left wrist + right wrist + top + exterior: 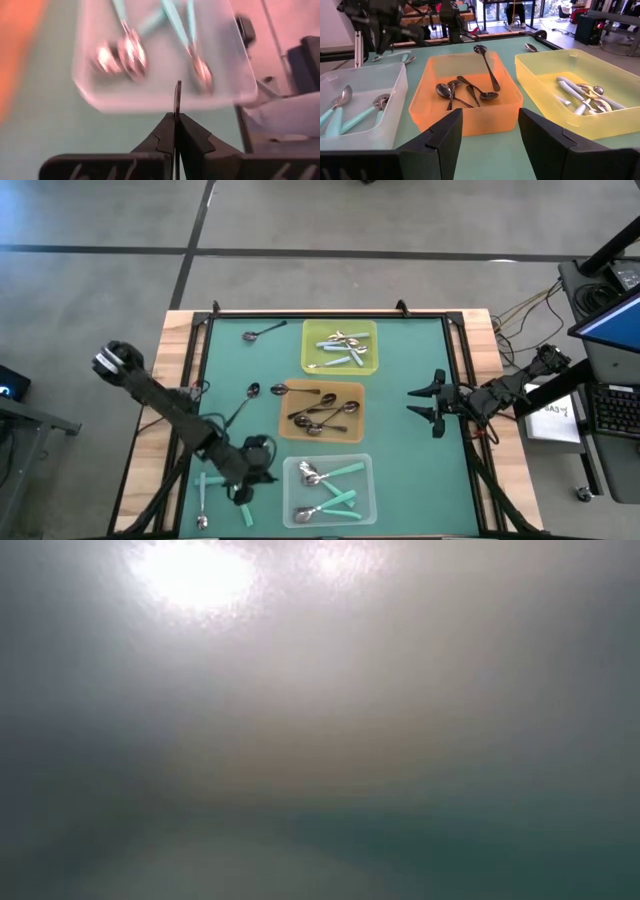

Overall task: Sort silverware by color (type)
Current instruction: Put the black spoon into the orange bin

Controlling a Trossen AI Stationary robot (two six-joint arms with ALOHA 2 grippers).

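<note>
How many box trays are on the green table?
3, in a row down the table's middle: the yellow tray at the back, the orange tray in the middle, the clear tray at the front. None looks hidden.

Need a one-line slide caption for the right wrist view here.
Open right claw faces three trays: teal-handled spoons in clear, dark spoons in orange, silver spoons in yellow.

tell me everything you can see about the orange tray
The orange tray is a shallow square bin of translucent orange plastic with rounded corners, sitting flat on the green mat between the clear tray and the yellow tray. It holds several dark metal spoons; one leans on its far wall. No gripper touches it.
</note>
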